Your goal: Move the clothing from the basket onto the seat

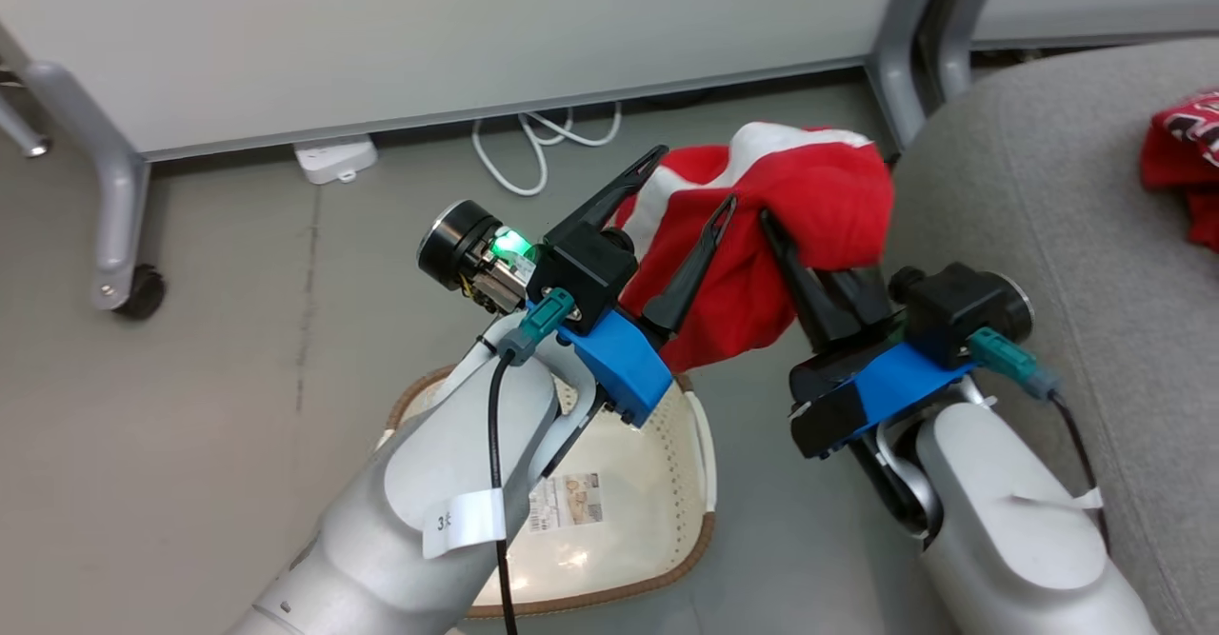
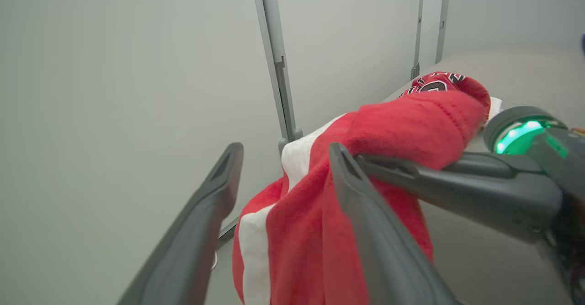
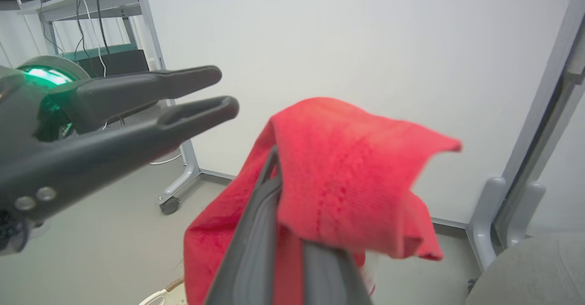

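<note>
My right gripper [image 1: 776,235] is shut on the red piece with white stripes [image 1: 800,197], holding it in the air above the floor, beside the grey seat [image 1: 1029,197]. Part of the cloth drapes over its fingertips [image 3: 274,158], and the rest of the striped piece [image 3: 347,172] hangs down. My left gripper [image 1: 693,178] is open just left of the cloth, nothing pinched between its fingers [image 2: 228,168]. The red jersey [image 1: 1186,154] lies on the seat, its lettering [image 2: 434,83] visible. The cream basket [image 1: 700,521] stands on the floor below my arms, with only its sticker [image 1: 567,502] inside.
A pale partition [image 1: 429,35] on grey wheeled legs [image 1: 124,235] stands behind. A white cable [image 1: 533,145] and a white power block [image 1: 333,159] lie on the floor at its foot. Another grey leg [image 1: 900,54] rises next to the seat's far corner.
</note>
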You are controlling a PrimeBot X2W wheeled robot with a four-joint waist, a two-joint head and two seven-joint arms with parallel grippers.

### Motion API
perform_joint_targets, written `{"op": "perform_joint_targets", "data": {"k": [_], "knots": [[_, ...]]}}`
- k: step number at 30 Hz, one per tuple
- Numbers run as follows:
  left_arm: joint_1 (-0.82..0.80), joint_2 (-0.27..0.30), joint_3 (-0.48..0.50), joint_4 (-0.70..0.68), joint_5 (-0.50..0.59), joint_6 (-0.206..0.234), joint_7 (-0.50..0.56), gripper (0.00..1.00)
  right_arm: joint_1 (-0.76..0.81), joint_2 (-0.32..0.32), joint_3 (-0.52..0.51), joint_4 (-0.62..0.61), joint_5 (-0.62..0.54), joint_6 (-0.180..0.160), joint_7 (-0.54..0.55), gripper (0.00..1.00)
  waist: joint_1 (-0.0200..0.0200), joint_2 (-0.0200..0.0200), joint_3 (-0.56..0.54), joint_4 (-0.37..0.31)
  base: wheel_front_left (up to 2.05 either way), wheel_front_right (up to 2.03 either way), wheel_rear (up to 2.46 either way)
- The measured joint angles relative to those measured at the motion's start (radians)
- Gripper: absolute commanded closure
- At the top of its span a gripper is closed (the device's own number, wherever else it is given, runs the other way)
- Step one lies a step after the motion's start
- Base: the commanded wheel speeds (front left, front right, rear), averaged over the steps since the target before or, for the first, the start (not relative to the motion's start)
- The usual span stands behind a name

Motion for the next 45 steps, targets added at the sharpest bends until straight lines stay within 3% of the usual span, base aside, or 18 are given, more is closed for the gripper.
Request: {"op": "perform_joint_targets", "data": {"k": [13, 25, 37, 45], "knots": [[-0.003, 0.005, -0.014, -0.030, 0.045, -0.011, 0.000, 0.00, 0.023, -0.031, -0.206, -0.114, -0.026, 0.000, 0.000, 1.00, 0.0000, 0.0000, 0.078, -0.179, 0.00, 0.00, 0.00], [0.004, 0.002, -0.115, -0.039, 0.069, -0.030, 0.000, 0.00, 0.111, -0.042, -0.358, -0.216, -0.048, 0.000, 0.000, 1.00, 0.0000, 0.0000, 0.140, -0.313, 0.00, 0.00, 0.00], [0.007, 0.000, -0.165, -0.030, 0.060, -0.038, 0.000, 0.00, 0.183, -0.026, -0.420, -0.251, -0.059, 0.000, 0.000, 1.00, 0.0000, 0.0000, 0.169, -0.356, 0.00, 0.00, 0.00], [0.006, 0.006, -0.146, -0.052, 0.062, -0.034, 0.000, 0.00, 0.107, -0.063, -0.452, -0.318, -0.078, 0.000, 0.000, 1.00, 0.0000, 0.0000, 0.172, -0.347, 0.00, 0.00, 0.00]]}}
